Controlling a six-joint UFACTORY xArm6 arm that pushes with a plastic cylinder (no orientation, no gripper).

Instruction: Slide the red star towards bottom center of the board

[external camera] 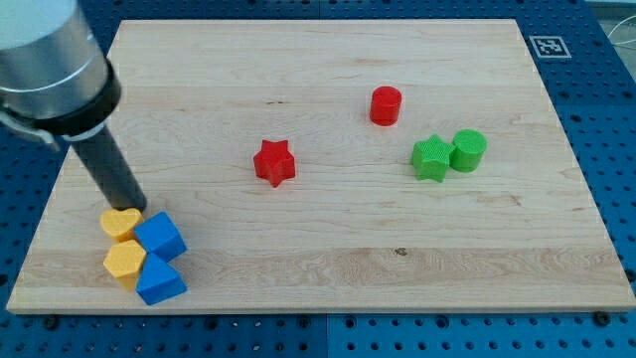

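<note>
The red star [274, 162] lies on the wooden board [328, 259], a little left of the board's middle. My tip [137, 208] is at the view's lower left, touching or just above the yellow heart [121, 224]. It is well to the left of and below the red star.
A cluster sits at the lower left: the yellow heart, a blue cube [160, 238], a yellow hexagon [126, 263] and a blue block [159, 282]. A red cylinder [386, 105] stands at the upper right. A green star [430, 157] touches a green cylinder [468, 150].
</note>
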